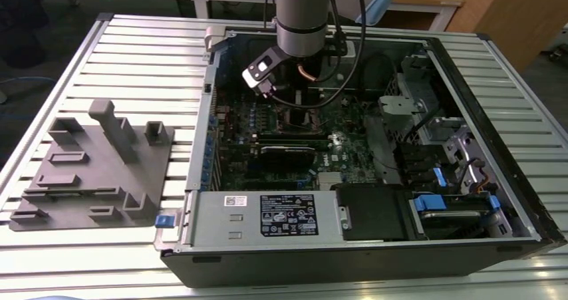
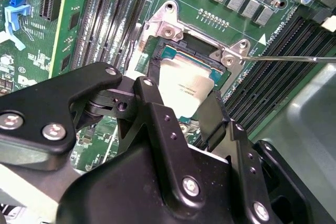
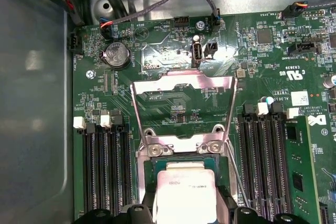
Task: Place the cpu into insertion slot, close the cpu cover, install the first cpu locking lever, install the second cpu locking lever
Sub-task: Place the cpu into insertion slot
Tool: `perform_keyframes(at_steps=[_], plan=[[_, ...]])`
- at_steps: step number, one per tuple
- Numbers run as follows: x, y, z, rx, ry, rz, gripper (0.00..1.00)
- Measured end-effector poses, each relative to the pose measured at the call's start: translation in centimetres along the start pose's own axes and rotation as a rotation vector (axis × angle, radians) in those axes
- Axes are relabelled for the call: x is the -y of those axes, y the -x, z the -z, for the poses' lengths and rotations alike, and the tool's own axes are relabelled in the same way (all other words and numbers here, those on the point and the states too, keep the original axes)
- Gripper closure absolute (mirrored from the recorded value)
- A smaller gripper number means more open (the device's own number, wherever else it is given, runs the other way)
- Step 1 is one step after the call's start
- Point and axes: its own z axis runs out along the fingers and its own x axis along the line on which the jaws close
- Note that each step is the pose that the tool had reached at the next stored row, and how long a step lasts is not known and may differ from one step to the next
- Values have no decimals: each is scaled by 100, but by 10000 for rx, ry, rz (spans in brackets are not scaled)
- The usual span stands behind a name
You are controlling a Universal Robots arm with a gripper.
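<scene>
The cpu (image 2: 185,83) (image 3: 184,195), a flat square chip with a silvery top, lies at the insertion slot (image 2: 169,53) (image 3: 150,170) on the green motherboard. My gripper (image 2: 182,95) (image 3: 186,212) (image 1: 297,100) is low inside the computer case, its black fingers (image 2: 152,98) pressed against two opposite sides of the chip. The cpu cover (image 3: 181,83), a thin metal frame with a square window, stands swung open behind the slot. A thin wire locking lever (image 2: 283,59) (image 3: 236,174) sticks out beside the slot, unlatched.
Long black memory slots (image 3: 102,171) (image 3: 262,161) flank the socket on both sides. Cables (image 3: 152,3) hang by the case wall behind the board. In the exterior view a grey fixture (image 1: 89,167) lies on the slatted table, left of the case (image 1: 355,247).
</scene>
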Motion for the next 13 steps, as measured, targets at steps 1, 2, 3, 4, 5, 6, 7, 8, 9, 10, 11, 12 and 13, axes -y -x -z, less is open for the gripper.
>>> perform_keyframes(at_steps=[1, 2, 3, 4, 5, 6, 7, 8, 9, 10, 11, 12, 13], plan=[[0, 0, 0, 0, 0, 2, 47], [0, 0, 0, 0, 0, 3, 47], [0, 0, 0, 0, 0, 3, 47], [0, 1, -1, 1, -1, 4, 47], [1, 1, -2, 1, -1, 4, 47], [1, 1, -3, 3, -2, 4, 47], [1, 1, -4, 3, -2, 4, 47], [1, 1, -6, 4, -3, 4, 47], [1, 1, -7, 3, -2, 4, 47], [1, 0, -7, 3, -2, 4, 47], [1, 1, -8, 2, -1, 4, 47], [1, 1, -8, 2, -1, 4, 47], [1, 1, -8, 1, -1, 4, 47]])
